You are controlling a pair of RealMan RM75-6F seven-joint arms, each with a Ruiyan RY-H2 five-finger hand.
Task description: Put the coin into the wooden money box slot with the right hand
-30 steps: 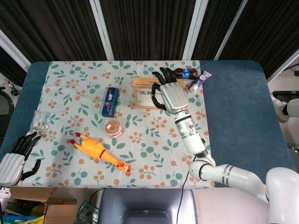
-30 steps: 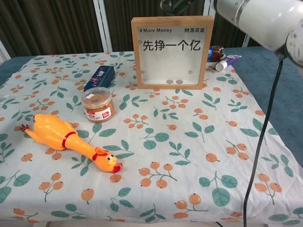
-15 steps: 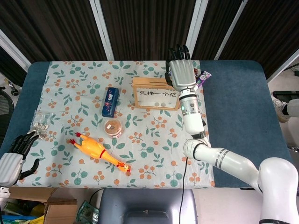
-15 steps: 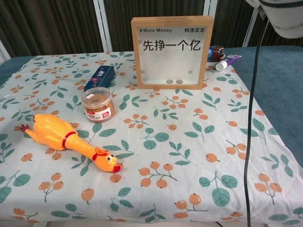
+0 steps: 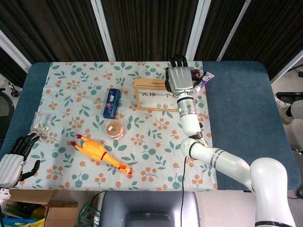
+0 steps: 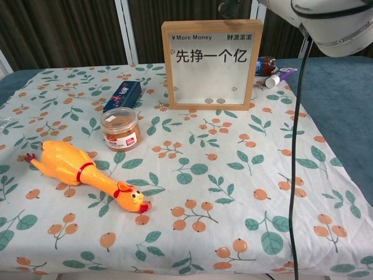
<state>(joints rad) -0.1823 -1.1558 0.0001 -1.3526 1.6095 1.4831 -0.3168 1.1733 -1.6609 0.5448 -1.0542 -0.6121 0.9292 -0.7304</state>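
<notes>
Compared with half a second ago, sitting slightly lower and further left: right hand (image 5: 180, 78), now overlapping the right end of the wooden money box (image 6: 211, 64) top edge in the head view instead of hovering behind it. A full second ago, lying over the box front with fingers fanned toward the far left. In the chest view, showing now only as dark fingertips (image 6: 227, 7) just above the box's top right corner, where nothing of the hand showed half a second ago.

Pointing fingers toward the far edge of the table (image 5: 239, 109), back of the hand facing up, fingers lying close together. Impossible to tell whether pinching a coin, or whether touching the box top; no coin visible in the hand. Two coins (image 6: 213, 101) lying inside the box behind its window, at the bottom.

Standing upright near the far edge, right of middle: the money box. Behind its right side, near the far right corner of the floral cloth: a small bottle (image 6: 266, 65) and a tube (image 6: 280, 76).

Resting off the near left corner, fingers loosely apart, holding nothing: left hand (image 5: 14, 161). Unmoved: blue box (image 5: 111, 102), small jar (image 5: 114, 129), rubber chicken (image 5: 101, 153), bag of coins (image 5: 40, 124) near the left edge.
</notes>
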